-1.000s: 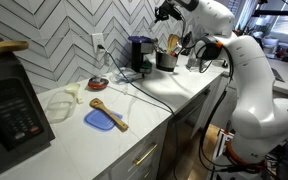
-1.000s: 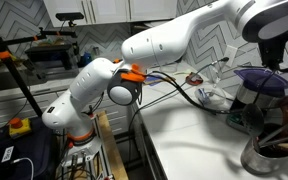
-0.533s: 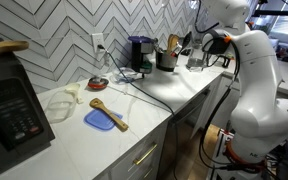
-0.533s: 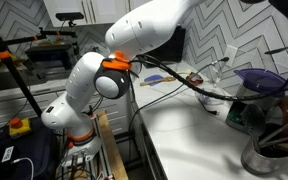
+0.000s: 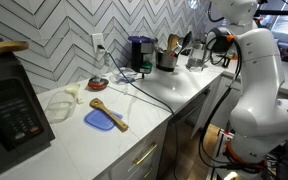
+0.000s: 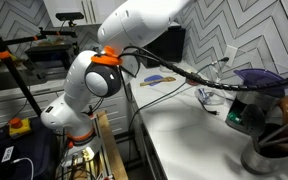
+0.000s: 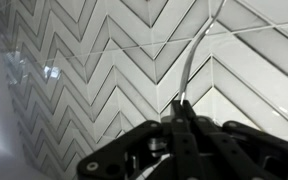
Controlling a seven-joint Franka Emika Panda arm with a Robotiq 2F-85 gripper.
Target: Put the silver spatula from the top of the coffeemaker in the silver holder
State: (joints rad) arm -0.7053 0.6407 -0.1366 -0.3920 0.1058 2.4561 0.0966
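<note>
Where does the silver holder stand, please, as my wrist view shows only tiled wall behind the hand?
Observer: In an exterior view the silver holder stands on the counter next to the coffeemaker.
Operator: Is anything inside it?
Observer: Yes, wooden handles stick up from it.
Operator: Does anything lie in front of them?
Observer: A dark cable crosses the counter there.
</note>
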